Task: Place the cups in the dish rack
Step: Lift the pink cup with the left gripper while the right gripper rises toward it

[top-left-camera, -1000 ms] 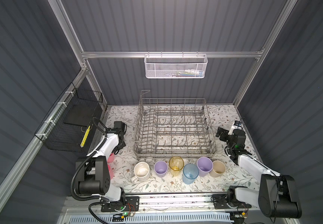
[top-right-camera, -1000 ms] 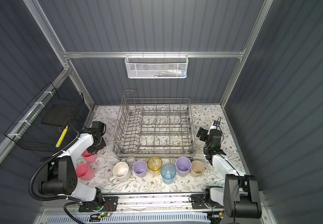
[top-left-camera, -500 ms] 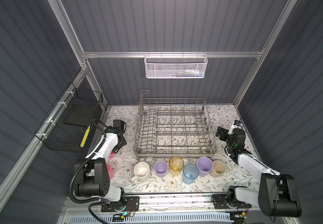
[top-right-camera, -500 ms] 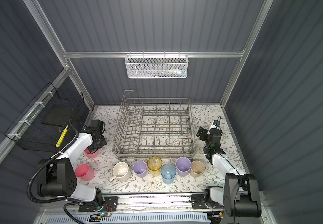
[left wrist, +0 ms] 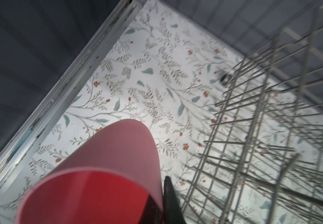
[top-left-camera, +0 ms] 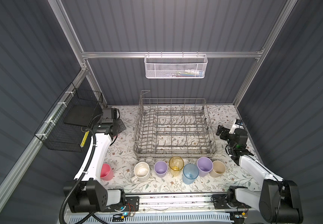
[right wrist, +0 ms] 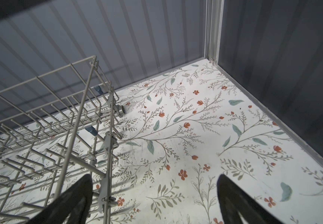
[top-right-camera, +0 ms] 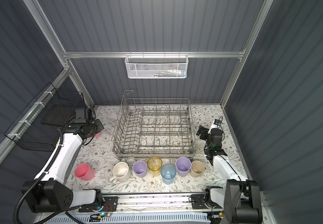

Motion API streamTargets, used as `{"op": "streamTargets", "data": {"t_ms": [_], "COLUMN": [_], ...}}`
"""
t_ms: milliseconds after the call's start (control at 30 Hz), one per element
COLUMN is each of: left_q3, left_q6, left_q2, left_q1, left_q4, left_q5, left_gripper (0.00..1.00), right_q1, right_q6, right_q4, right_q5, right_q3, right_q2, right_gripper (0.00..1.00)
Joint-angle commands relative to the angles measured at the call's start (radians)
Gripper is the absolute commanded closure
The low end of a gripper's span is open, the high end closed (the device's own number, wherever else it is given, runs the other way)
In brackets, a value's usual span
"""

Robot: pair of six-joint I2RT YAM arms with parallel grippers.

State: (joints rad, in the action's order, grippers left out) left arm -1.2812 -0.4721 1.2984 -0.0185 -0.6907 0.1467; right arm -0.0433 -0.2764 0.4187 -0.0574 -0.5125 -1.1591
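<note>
My left gripper (left wrist: 161, 186) is shut on the wall of a pink cup (left wrist: 106, 164), one finger inside and one outside. It holds the cup off the mat, left of the grey wire dish rack (top-left-camera: 137, 135); in a top view only a sliver of the pink cup (top-right-camera: 98, 134) shows under the wrist. The rack holds no cups. Along its front stand a second pink cup (top-left-camera: 107, 171), a cream mug (top-left-camera: 141, 170), a lilac cup (top-left-camera: 160, 168), a yellow tumbler (top-left-camera: 176, 163), a blue tumbler (top-left-camera: 190, 173), another lilac cup (top-left-camera: 204, 166) and a beige cup (top-left-camera: 217, 168). My right gripper (right wrist: 154, 180) hangs open and empty beside the rack's right wall (right wrist: 60, 116).
A black wire basket (top-left-camera: 69, 126) hangs on the left wall close to my left arm. A white mesh basket (top-left-camera: 176, 67) hangs on the back rail. Dark panel walls close in the floral mat (top-left-camera: 224, 116) on three sides.
My left gripper finished closing on the pink cup and carried it up and toward the back, along the rack's left side. The right arm stayed put.
</note>
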Motion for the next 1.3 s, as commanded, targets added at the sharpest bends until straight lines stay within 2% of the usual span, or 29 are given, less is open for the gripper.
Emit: {"op": "streamTargets", "data": {"t_ms": [0, 367, 467, 533, 667, 800, 900, 1000, 1100, 1167, 1267], "left_q3": [-0.059, -0.112, -0.105, -0.094, -0.052, -0.046, -0.046, -0.013, 0.013, 0.016, 0.010], "left_q6": [-0.005, -0.057, -0.082, -0.106, -0.166, -0.167, -0.171, -0.263, -0.345, -0.338, -0.292], "left_q2": [-0.069, -0.106, -0.105, -0.102, -0.098, -0.060, -0.005, 0.065, 0.128, 0.152, 0.178], "left_q1": [0.009, 0.008, 0.005, 0.001, -0.030, -0.111, -0.192, -0.234, -0.268, -0.298, -0.351], "left_q4": [0.112, 0.403, 0.496, 0.570, 0.742, 0.835, 0.894, 1.074, 1.240, 1.265, 1.251], "left_q5": [-0.074, -0.364, -0.467, -0.575, -0.700, -0.788, -0.852, -0.969, -1.059, -1.084, -1.113], "left_gripper": [1.00, 1.00, 1.00, 1.00, 1.00, 1.00, 1.00, 1.00, 1.00, 1.00, 1.00], "right_q1": [-0.004, -0.004, -0.004, -0.004, -0.004, -0.004, -0.003, 0.003, 0.012, 0.018, 0.039], "right_q6": [-0.018, -0.054, -0.071, -0.086, -0.107, -0.146, -0.223, -0.334, -0.518, -0.670, -0.849], "right_q4": [0.006, -0.045, -0.079, -0.109, -0.177, -0.203, -0.213, -0.182, 0.013, 0.190, 0.446], "right_q5": [0.018, 0.077, 0.109, 0.137, 0.224, 0.378, 0.579, 0.802, 0.964, 1.038, 1.090], "right_q3": [-0.011, -0.048, -0.070, -0.092, -0.146, -0.210, -0.289, -0.371, -0.379, -0.365, -0.347], "right_q2": [0.021, 0.033, 0.097, 0.131, 0.209, 0.263, 0.227, 0.136, 0.049, -0.035, -0.124], "right_gripper": [0.01, 0.01, 0.01, 0.01, 0.01, 0.01, 0.01, 0.01, 0.01, 0.01, 0.01]}}
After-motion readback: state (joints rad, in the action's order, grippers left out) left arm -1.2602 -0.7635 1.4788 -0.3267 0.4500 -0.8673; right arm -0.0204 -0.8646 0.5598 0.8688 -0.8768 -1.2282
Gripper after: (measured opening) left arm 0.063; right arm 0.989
